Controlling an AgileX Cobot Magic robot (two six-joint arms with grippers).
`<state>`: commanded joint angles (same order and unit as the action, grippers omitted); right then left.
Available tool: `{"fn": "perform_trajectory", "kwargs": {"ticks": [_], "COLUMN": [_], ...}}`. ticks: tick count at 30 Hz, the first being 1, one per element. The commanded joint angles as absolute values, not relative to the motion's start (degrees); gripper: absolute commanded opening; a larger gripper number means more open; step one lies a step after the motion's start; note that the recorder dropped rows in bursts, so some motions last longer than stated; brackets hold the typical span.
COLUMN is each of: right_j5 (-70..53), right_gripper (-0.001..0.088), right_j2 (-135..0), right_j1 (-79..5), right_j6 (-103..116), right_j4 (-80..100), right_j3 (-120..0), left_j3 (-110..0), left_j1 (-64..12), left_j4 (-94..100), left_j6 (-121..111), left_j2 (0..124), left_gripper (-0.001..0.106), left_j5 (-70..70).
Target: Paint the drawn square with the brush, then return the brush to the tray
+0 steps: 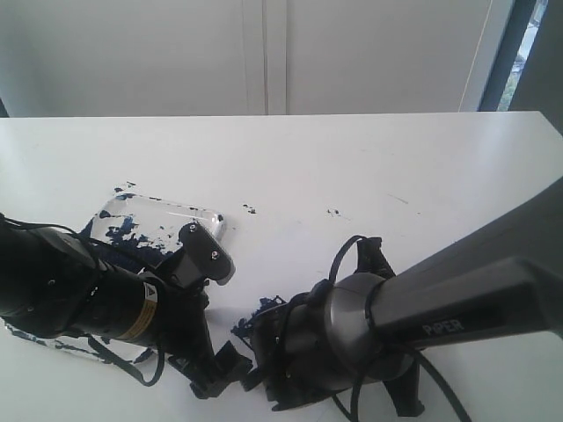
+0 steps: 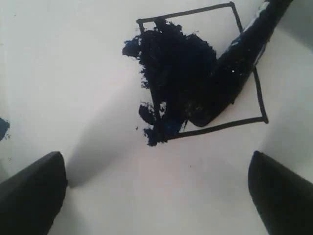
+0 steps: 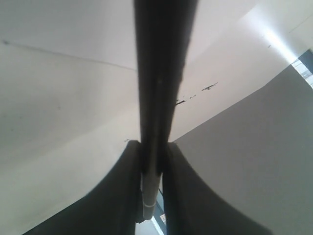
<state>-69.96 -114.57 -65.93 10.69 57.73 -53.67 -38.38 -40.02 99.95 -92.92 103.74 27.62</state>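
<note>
Right wrist view shows the right claw (image 3: 151, 149) clamped on the brush (image 3: 164, 73); the left claw (image 2: 155, 161) stands apart over the partly painted square (image 2: 181, 58)

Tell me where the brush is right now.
The brush is clamped in the right gripper; the left wrist view shows its tip on the dark paint inside the drawn square.

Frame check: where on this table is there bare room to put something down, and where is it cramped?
Bare: the far table strip between the tray and the back wall, and the right stretch past the paint specks. Crowded: the near edge, where the left gripper and the right gripper with the brush meet over the drawn square.
</note>
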Motion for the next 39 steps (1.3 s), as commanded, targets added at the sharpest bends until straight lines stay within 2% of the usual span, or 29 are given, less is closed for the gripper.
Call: {"fn": "perform_trajectory", "kwargs": {"ticks": [12, 27, 39], "right_j5": [-69.96, -69.96, -69.96], "right_gripper": [0.0000, 0.0000, 0.0000], "right_j2": [-114.78, -114.78, -113.81], "right_j1": [-60.48, -59.57, -65.34], "right_j6": [12.36, 13.23, 13.23], "right_j4": [60.04, 61.75, 57.09], "right_j3": [-53.20, -53.20, -53.20], "left_j3": [-38.38, -38.38, -38.38], "left_j1": [-40.02, -40.02, -40.02], "left_j4": [99.95, 99.95, 99.95], "left_j6": [-92.92, -92.92, -92.92], "left_j2": [103.74, 103.74, 103.74], "left_gripper": [0.101, 0.101, 0.101], "left_j5": [28.02, 28.84, 28.84]}}
